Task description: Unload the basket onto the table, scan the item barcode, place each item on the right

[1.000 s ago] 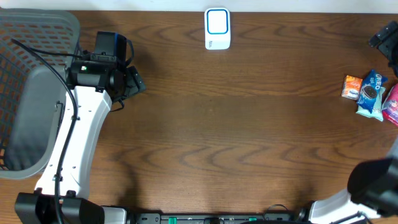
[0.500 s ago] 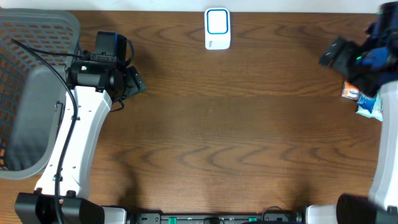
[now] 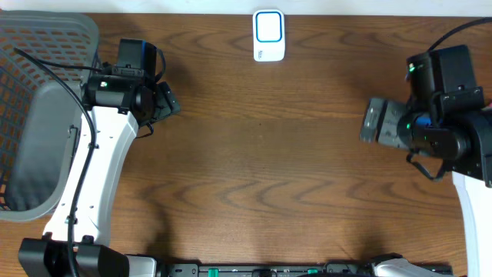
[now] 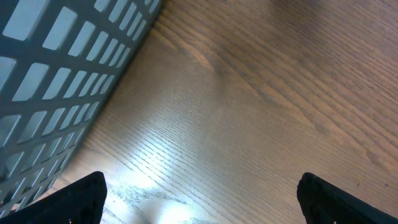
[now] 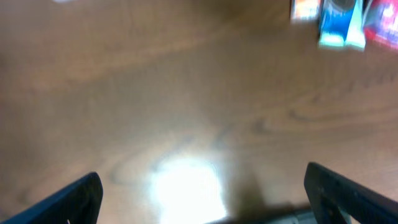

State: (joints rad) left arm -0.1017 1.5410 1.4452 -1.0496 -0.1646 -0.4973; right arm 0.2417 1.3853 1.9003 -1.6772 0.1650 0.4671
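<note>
A white scanner with a blue-ringed window (image 3: pixel 269 35) lies at the table's far edge, middle. The item packets show only in the right wrist view, blurred at the top right: an orange one (image 5: pixel 305 9), a blue one (image 5: pixel 339 25) and a red one (image 5: pixel 382 22). In the overhead view my right arm hides them. My right gripper (image 3: pixel 377 123) hangs open over bare wood at the right, its fingers wide apart (image 5: pixel 202 196) with nothing between them. At the left, beside the basket, my left gripper (image 3: pixel 165 104) is open and empty (image 4: pixel 199 199) above the wood.
A grey mesh basket (image 3: pixel 31 115) fills the left end of the table; its wall (image 4: pixel 56 74) is close to the left fingers. Bare brown wood (image 3: pixel 261 154) lies between the two arms.
The right arm has swung in from the far right edge, over the packets, and now covers them in the overhead view. The left arm has not moved.
</note>
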